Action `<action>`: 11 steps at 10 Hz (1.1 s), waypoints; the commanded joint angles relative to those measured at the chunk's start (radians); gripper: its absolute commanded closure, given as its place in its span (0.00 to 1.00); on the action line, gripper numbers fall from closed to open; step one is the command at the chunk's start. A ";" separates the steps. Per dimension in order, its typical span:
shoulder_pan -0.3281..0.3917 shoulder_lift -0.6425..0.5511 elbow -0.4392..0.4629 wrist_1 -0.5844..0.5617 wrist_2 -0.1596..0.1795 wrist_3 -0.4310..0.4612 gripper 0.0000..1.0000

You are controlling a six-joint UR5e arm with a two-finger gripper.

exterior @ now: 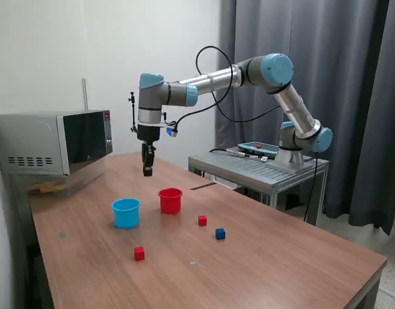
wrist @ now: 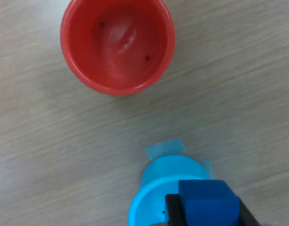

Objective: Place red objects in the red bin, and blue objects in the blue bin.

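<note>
Blue cube (wrist: 208, 202) clamped in the gripper (wrist: 208, 217), high above the table (exterior: 262, 257); we place the blue cup (wrist: 156, 202) almost directly beneath, slightly off-centre as far as the cropped wrist view tells; red cup (wrist: 117, 44) just beside, empty

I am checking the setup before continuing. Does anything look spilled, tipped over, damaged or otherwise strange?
Nothing stands out. The red cup and blue cup stand upright on the table; the red cup is empty. Two red cubes and one blue cube lie apart. The gripper holds another blue cube.
</note>
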 commanded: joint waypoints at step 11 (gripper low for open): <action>0.001 0.098 -0.088 0.073 0.003 -0.039 1.00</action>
